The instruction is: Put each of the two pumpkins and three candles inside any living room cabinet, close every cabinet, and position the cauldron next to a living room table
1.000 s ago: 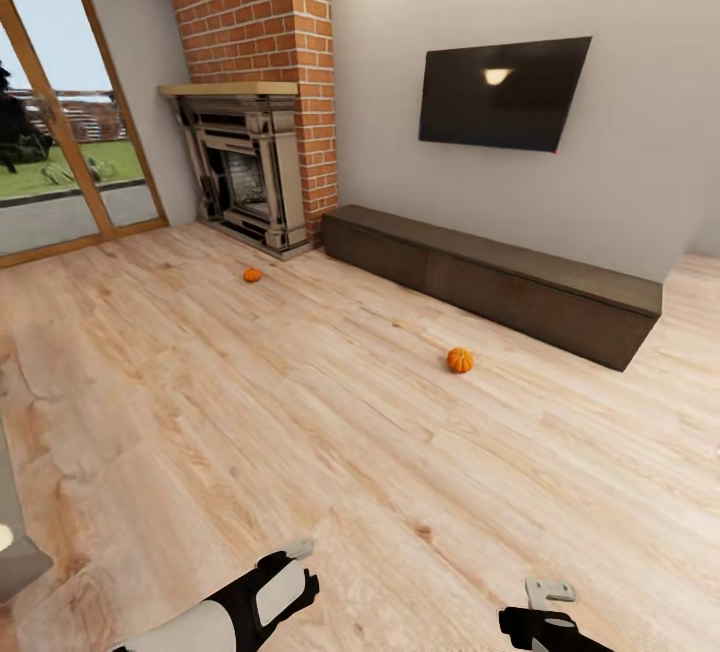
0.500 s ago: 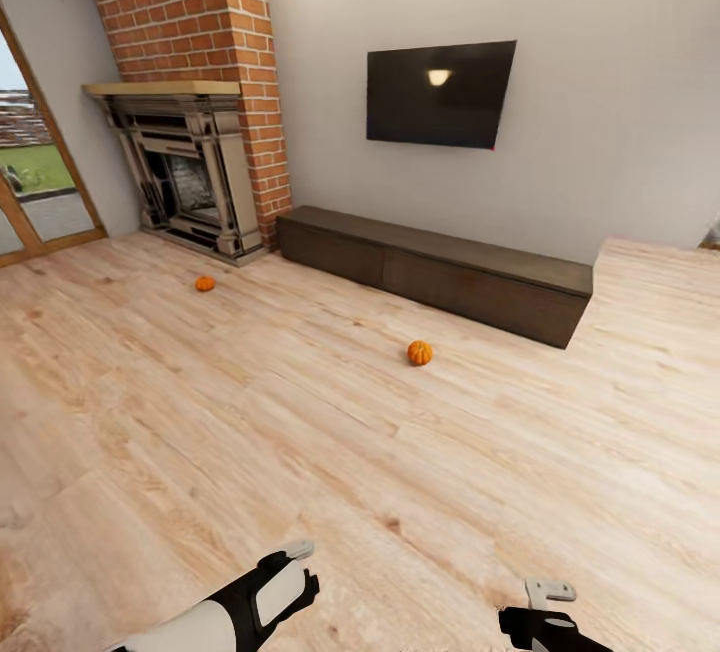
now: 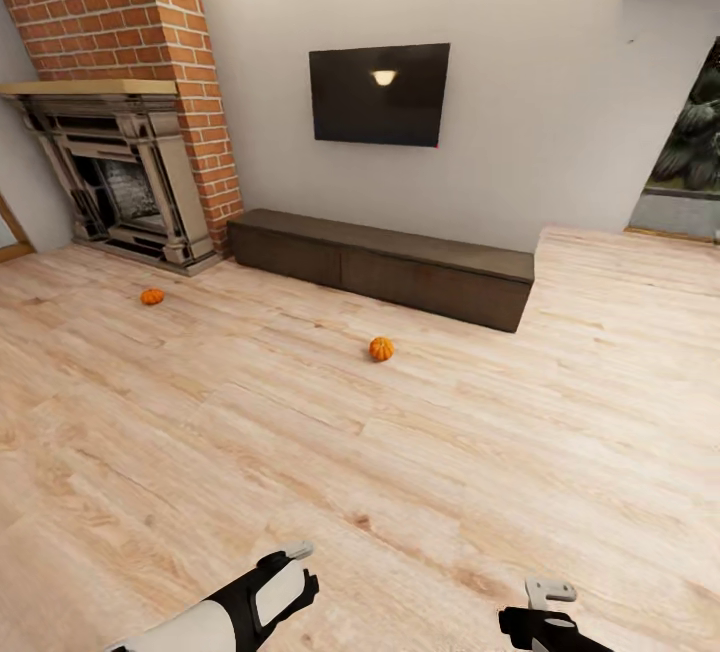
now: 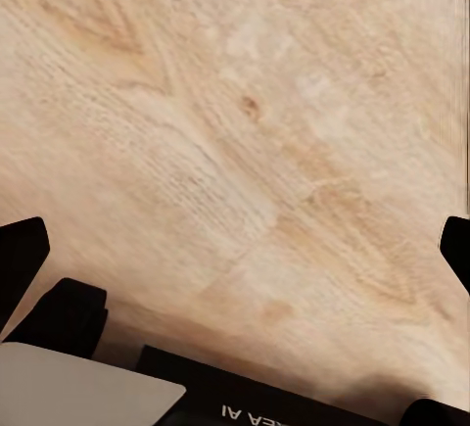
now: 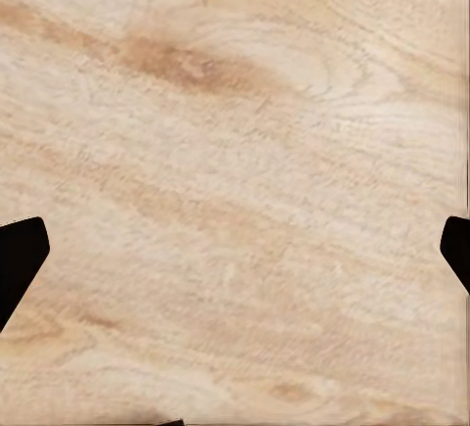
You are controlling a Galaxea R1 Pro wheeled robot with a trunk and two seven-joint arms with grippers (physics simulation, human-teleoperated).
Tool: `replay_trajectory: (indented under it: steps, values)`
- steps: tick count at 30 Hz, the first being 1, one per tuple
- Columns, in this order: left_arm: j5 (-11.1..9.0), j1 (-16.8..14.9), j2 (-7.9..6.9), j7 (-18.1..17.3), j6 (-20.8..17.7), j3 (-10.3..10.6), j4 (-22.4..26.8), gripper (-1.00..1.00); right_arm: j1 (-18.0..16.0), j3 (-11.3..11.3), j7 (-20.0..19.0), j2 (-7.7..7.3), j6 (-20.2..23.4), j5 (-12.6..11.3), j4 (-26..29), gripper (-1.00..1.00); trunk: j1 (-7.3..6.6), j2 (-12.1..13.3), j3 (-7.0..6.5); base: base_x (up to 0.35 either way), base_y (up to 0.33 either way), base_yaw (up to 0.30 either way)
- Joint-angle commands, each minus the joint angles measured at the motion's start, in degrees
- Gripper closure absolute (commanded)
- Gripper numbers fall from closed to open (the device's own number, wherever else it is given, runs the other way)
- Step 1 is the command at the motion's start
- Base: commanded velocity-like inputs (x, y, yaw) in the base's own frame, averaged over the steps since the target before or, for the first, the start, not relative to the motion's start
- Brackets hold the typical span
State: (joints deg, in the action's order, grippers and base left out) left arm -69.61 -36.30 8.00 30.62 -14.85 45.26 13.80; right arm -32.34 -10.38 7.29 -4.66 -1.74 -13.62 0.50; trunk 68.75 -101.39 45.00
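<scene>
While the robot is facing the living-room wall, both arms are hanging low at the near edge of the head view, well apart from everything the task concerns. The left end effector is showing its fingertips spread wide over bare wooden floor, gripping nothing; the right end effector is likewise standing wide apart and empty above the planks.

The nearer pumpkin is sitting on the floor just in front of the cabinet, ahead of the robot and roughly between the two arms' lines of reach. The farther pumpkin is lying off to the left, near the fireplace hearth. The cabinet's drawer fronts are all looking shut.

Each pumpkin is probably going to feel light and rigid (though its squat, ribbed, rounded shape could let it roll or squirt out of a pinch). Closing across the widest middle, from above with the fingers seated in opposing ribs, is seeming the safest hold. A television is hanging above the cabinet.
</scene>
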Motion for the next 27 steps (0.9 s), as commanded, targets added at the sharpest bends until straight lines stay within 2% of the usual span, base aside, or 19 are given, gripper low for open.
replay_trajectory:
  steps: [1, 13, 20, 27]
  values:
    - [0.00, 0.00, 0.00, 0.00, 0.00, 0.00, 0.00, -1.00, 0.00, 0.00, 0.00, 0.00, 0.01, 0.00, 0.01, -1.00, 0.00, 0.00, 0.00, 0.000, 0.000, -0.295]
    - [-0.02, 0.00, 0.00, -0.03, 0.08, 0.00, 0.00, -1.00, 0.00, -0.05, -0.04, 0.03, -0.01, 0.04, -0.05, -1.00, 0.00, 0.00, 0.00, 0.000, 0.000, -0.280]
    - [-0.09, 0.00, -0.16, -0.02, 0.09, 0.00, -0.89, -1.00, 0.00, -0.08, -0.07, 0.15, -0.01, 0.08, -0.22, -1.00, 0.00, 0.00, 0.00, 0.000, 0.000, -0.035]
    - [-0.55, 0.08, -0.65, 0.01, 0.09, -0.08, -7.10, -1.00, 1.38, -0.41, -0.09, 0.24, -0.05, 0.67, -0.58, -1.00, 0.00, 0.00, 0.00, 0.000, 0.000, -0.001]
